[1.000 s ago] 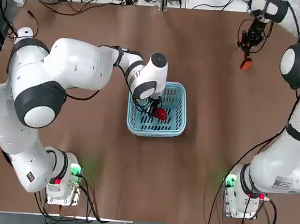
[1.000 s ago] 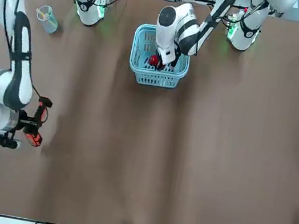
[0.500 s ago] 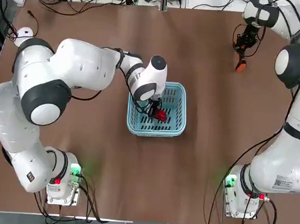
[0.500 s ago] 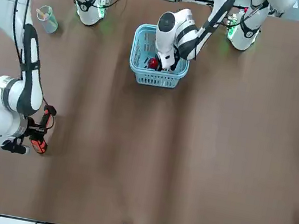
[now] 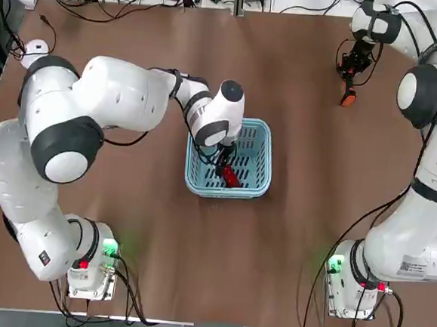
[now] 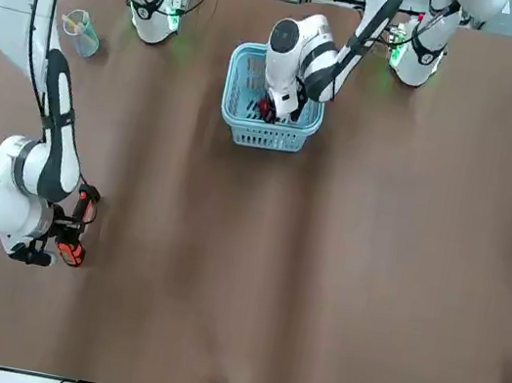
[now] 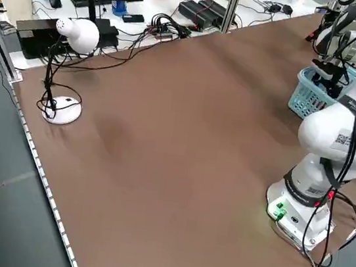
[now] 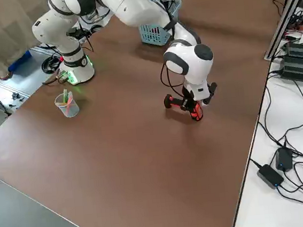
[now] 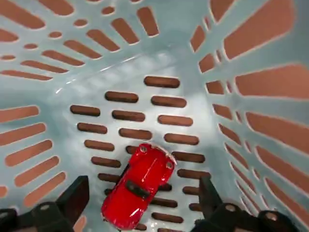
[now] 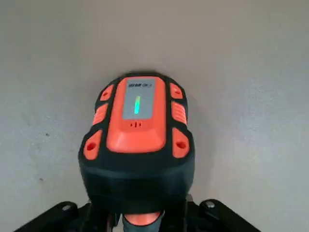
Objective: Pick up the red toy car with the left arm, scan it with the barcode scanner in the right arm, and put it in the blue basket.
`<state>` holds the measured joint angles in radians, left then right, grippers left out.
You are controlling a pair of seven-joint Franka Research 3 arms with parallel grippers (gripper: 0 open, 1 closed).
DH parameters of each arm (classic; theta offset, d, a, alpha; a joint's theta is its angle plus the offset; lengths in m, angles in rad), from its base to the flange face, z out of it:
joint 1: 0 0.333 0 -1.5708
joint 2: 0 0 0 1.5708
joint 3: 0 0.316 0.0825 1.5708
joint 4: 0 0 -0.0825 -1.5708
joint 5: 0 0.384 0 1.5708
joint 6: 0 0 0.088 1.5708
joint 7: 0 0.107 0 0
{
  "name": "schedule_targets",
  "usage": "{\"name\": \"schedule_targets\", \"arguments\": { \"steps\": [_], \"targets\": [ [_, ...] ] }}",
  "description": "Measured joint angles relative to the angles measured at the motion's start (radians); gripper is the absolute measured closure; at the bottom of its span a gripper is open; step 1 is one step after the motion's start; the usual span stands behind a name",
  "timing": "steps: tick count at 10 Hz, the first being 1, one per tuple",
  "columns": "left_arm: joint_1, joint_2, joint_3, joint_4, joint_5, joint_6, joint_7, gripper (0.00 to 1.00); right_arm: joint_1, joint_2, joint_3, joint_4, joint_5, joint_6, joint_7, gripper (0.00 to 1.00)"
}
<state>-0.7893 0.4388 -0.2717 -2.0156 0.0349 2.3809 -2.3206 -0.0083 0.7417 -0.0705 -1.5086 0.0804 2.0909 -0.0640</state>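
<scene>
My left hand [image 9: 140, 205] is down inside the blue basket [image 5: 260, 140], fingers spread apart and empty. The red toy car [image 9: 137, 186] lies on the basket floor between them. My right hand [image 10: 140, 217] grips the barcode scanner [image 10: 137, 140], low over the desk's [image 5: 299, 200] far right corner.

The red car [image 9: 138, 186] lies on the slotted floor of the blue basket [image 5: 260, 140], glossy, rounded and tiny beside it, wheels down. It rests free between the spread fingers of the left claw [image 9: 140, 205], touching neither, near the basket's middle. The basket, light blue with slotted walls, stands upright near the middle of the table. The scanner [image 10: 137, 145], black with an orange head and a green light on its face, is clamped in the right claw [image 8: 193, 107] low over the table's far right part, well apart from the basket.
</scene>
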Motion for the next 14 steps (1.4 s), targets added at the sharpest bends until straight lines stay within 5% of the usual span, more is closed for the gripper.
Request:
{"name": "schedule_targets", "arguments": {
  "steps": [1,6,10,14],
  "targets": [
    [0.001,-0.009,0.000,0.011,0.000,-0.016,0.000,0.00,0.000,0.000,0.000,-0.001,0.000,0.000,-0.001,0.61],
    [0.068,-0.164,0.005,0.190,0.004,-0.318,0.027,0.00,0.003,0.003,0.000,0.001,0.000,0.010,-0.004,0.00],
    [0.237,-0.299,0.009,0.295,0.004,-0.550,0.213,0.00,0.027,-0.034,0.001,0.032,-0.004,-0.008,-0.004,0.00],
    [0.485,-0.363,0.011,0.307,0.004,-0.683,0.541,0.00,0.032,-0.197,-0.010,0.072,-0.014,-0.158,-0.004,0.00]
  ]
}}
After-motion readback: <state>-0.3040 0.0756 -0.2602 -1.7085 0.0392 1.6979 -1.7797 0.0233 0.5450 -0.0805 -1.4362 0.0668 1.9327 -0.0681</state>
